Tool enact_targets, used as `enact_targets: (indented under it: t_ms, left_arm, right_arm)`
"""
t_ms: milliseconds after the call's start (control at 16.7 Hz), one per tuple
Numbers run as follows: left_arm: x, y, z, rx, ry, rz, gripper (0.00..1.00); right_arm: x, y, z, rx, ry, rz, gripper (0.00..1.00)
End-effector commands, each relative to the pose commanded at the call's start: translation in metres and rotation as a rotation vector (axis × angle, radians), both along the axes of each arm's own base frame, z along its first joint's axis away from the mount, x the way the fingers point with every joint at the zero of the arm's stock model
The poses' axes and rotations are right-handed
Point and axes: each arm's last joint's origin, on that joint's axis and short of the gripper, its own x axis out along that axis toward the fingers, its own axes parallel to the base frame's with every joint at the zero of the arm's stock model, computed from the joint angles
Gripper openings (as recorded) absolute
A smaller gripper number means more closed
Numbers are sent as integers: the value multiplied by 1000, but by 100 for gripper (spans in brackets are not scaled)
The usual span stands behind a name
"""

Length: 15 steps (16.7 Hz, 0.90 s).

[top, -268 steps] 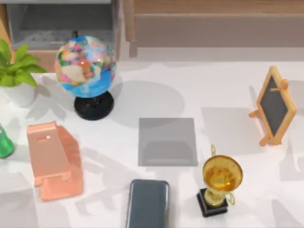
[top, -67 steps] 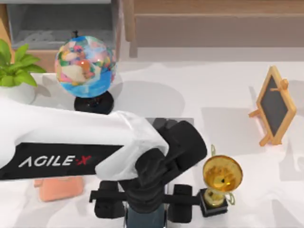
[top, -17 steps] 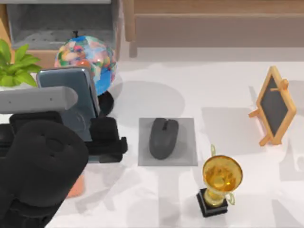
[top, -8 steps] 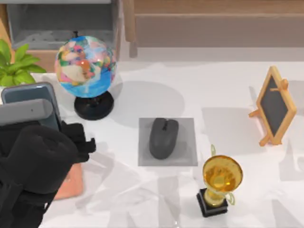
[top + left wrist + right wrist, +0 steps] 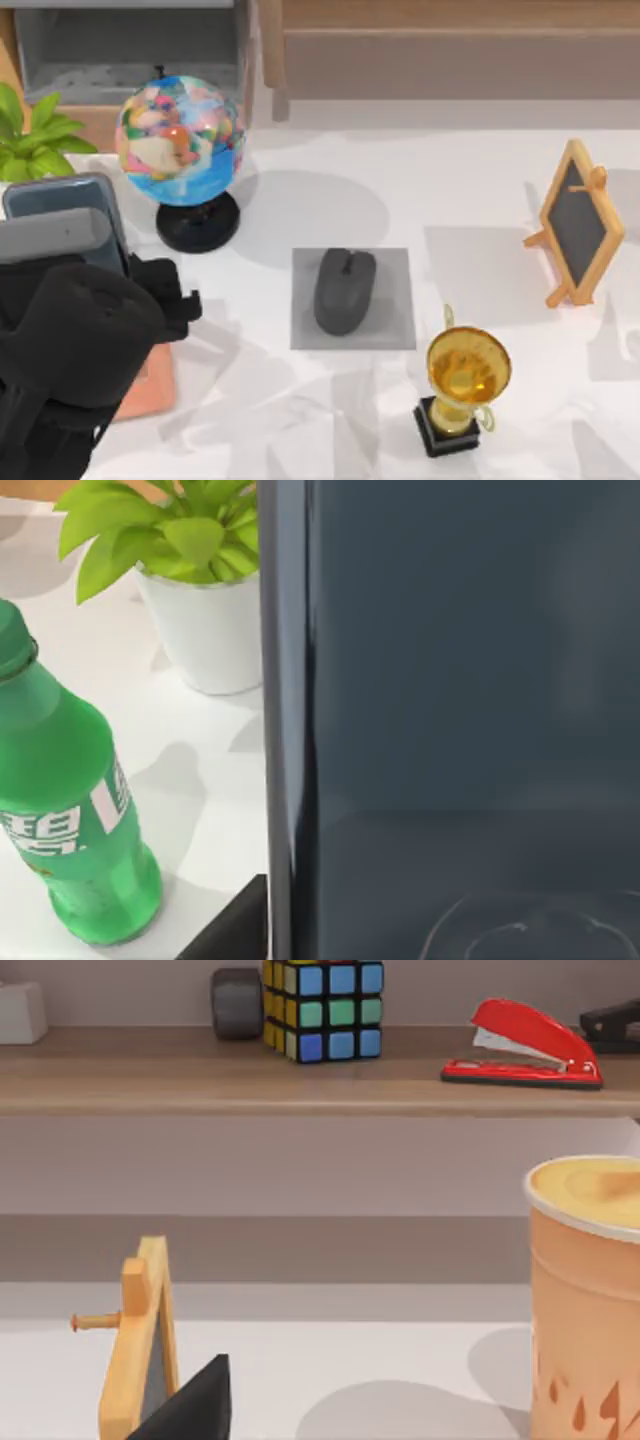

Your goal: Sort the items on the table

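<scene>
The slate-grey smartphone point(image 5: 62, 215) is held up at the left of the table point(image 5: 460, 180), above the pink stand point(image 5: 150, 385). My left gripper point(image 5: 92, 272) is shut on it; the arm's black wrist covers most of the stand. In the left wrist view the smartphone point(image 5: 470, 710) stands close and upright, with one black finger point(image 5: 235, 930) at its edge. The dark grey mouse point(image 5: 345, 290) lies on a grey square pad point(image 5: 395, 320) mid-table. In the right wrist view a black fingertip point(image 5: 195, 1405) of my right gripper shows.
A globe point(image 5: 180, 140) stands beside the phone, with a potted plant point(image 5: 35, 150) and a green bottle point(image 5: 60, 810) at the far left. A gold trophy point(image 5: 468, 375) is right of the pad, a chalkboard easel point(image 5: 580, 225) at far right. A paper cup point(image 5: 590, 1290) is near the right arm.
Over the last second my left gripper carried the smartphone leftward, from in front of the globe to above the pink stand. It has barely moved in the last half second.
</scene>
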Motion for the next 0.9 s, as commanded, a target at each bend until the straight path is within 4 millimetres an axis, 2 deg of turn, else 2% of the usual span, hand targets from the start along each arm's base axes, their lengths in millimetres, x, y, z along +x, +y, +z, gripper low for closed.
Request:
enact_targets:
  t_ms: [360,900]
  left_arm:
    - [0,0,0,0,0,0,98]
    - [0,0,0,0,0,-1,100]
  right_arm:
    - [0,0,0,0,0,0,100]
    - [0,0,0,0,0,0,100]
